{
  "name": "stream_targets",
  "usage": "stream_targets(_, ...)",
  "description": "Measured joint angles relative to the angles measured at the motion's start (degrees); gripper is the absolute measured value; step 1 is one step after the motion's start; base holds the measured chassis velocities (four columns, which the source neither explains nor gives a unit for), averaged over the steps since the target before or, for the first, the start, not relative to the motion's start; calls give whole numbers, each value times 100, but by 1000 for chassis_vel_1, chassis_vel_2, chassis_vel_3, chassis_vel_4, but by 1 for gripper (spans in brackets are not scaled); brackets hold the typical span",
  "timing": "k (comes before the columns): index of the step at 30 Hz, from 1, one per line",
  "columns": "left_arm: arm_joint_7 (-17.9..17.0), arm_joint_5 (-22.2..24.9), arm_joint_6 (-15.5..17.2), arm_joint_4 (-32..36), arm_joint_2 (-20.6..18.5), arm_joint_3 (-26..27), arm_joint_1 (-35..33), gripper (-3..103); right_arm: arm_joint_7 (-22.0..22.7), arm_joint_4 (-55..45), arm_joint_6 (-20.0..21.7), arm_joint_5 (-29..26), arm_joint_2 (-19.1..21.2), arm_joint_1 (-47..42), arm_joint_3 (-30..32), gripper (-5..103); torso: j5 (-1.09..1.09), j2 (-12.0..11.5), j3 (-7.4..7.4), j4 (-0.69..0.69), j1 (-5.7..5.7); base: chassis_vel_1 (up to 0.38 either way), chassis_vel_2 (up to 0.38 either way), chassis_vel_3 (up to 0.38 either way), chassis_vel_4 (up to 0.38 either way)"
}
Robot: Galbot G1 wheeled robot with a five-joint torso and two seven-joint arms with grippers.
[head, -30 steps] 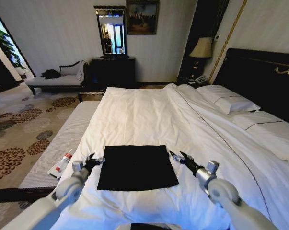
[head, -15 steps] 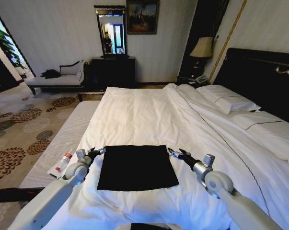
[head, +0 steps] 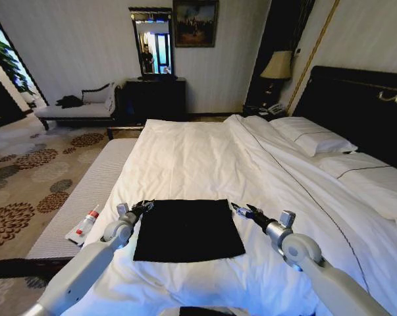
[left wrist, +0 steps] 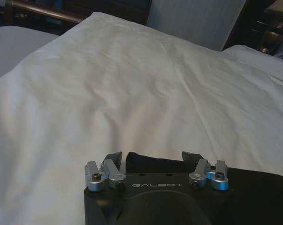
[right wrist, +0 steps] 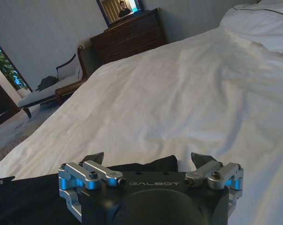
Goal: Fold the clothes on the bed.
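Partly, each open pincer (left wrist: 152,157) (right wrist: 148,159) hides T-shirt (head: 187,229) corners.

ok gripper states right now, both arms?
Left gripper: open, at the far left corner of the T-shirt, holding nothing.
Right gripper: open, at its far right corner, holding nothing.
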State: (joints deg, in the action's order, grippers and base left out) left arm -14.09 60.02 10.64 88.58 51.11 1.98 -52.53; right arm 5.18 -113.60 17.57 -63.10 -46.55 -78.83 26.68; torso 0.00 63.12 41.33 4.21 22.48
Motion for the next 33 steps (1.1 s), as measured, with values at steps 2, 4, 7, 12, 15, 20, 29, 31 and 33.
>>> stream_targets(2,0,7,0,-52,46,-34,49,73,1,-10,0,-12,14,-8,9,100,0,0,0,0,-1,0,0,0,0)
stream_targets(4,0,9,-1,-76,58,-55,65,72,2,-24,0,-27,22,-10,18,100,0,0,0,0,-1,0,0,0,0)
stream_targets(7,-1,5,-1,-140,72,-109,93,72,21,-53,0,-70,43,-13,40,100,0,0,0,0,-1,0,0,0,0)
stream_targets(12,-57,-2,21,-164,102,-112,78,68,48,-76,2,-109,52,-13,55,100,0,1,-1,0,-1,0,0,0,0)
stream_targets(15,-77,-31,35,-154,95,-94,35,66,58,-77,4,-115,54,-14,57,100,0,1,0,0,-1,0,0,0,0)
stream_targets(20,-85,-38,44,-106,42,-26,-35,55,89,-59,15,-134,42,12,19,100,-1,1,0,-1,-1,0,0,0,0)
stream_targets(29,-57,-34,33,-161,76,-44,31,23,124,125,139,-235,-42,122,-93,100,0,1,0,1,-1,0,0,0,0)
stream_targets(31,-53,-33,30,-184,101,-61,33,11,130,218,141,-267,-52,180,-126,100,0,1,0,0,-1,0,0,0,0)
stream_targets(33,-51,-36,23,-195,120,-67,20,6,137,294,153,-339,-73,245,-156,100,0,1,0,0,-1,0,0,0,0)
